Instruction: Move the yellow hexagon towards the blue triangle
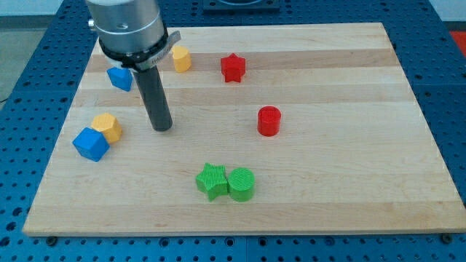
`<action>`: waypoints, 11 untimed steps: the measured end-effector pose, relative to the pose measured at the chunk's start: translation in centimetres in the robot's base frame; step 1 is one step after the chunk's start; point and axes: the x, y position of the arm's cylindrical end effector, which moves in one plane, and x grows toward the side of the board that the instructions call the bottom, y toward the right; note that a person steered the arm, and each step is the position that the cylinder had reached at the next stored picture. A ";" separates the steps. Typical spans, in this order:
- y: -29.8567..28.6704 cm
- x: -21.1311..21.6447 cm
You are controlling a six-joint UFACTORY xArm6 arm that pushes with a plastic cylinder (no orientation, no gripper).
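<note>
My tip (162, 128) rests on the board left of centre. A yellow block (180, 58), heart-like, sits up and to the right of the tip, next to the arm's body. A blue block (119, 78), seemingly the triangle, lies up and to the left of the tip, partly hidden by the arm. A second yellow block (108, 126), the hexagon, lies left of the tip and touches a blue cube (91, 144). The tip touches no block.
A red star (233, 68) lies at the top centre and a red cylinder (269, 121) at the middle right. A green star (212, 181) and a green cylinder (241, 183) touch each other near the bottom. The wooden board (349, 182) ends on blue perforated table.
</note>
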 end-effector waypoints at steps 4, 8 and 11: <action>-7.8 1.5; -9.6 1.0; -12.6 -1.4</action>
